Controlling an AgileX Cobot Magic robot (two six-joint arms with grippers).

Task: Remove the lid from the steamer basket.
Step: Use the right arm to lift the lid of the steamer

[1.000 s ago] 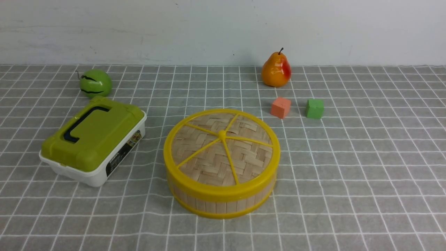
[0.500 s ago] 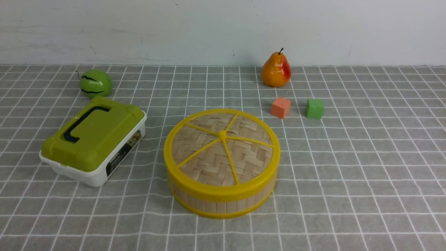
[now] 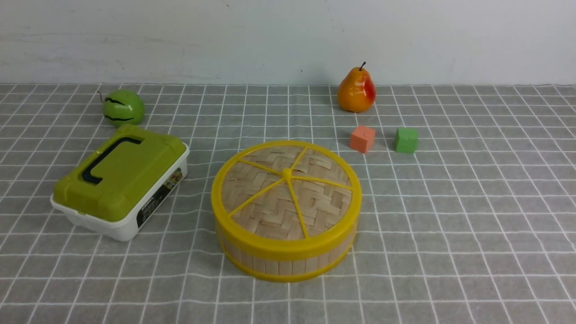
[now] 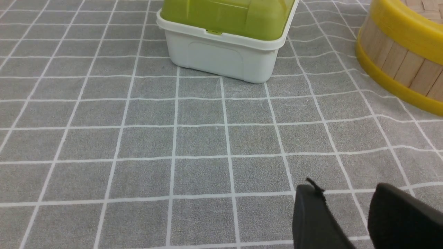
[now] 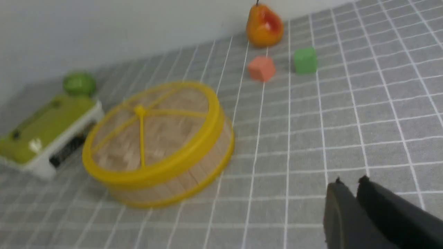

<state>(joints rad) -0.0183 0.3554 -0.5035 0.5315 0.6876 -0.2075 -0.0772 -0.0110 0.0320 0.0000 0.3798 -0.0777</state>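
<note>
A white box (image 3: 118,227) with an olive-green lid (image 3: 128,175) sits near a striped watermelon (image 3: 123,107) on a grey checked cloth (image 3: 472,216), while a pear (image 3: 357,91) stands by the wall (image 3: 225,40) behind an orange cube (image 3: 362,138) and a green cube (image 3: 406,140)

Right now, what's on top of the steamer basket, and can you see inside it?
The lid sits flat on the steamer basket, rim to rim, closing it. The woven bamboo covers the interior, so whether anything is inside cannot be seen.

The round woven bamboo lid (image 3: 270,202) is tan herringbone with yellow rim and spokes; the round slatted steamer basket (image 3: 288,265), tan banded yellow. The worktop cloth (image 3: 450,225) is grey, gridded white. The glossy pear (image 3: 355,94) is orange, blushed red.
</note>
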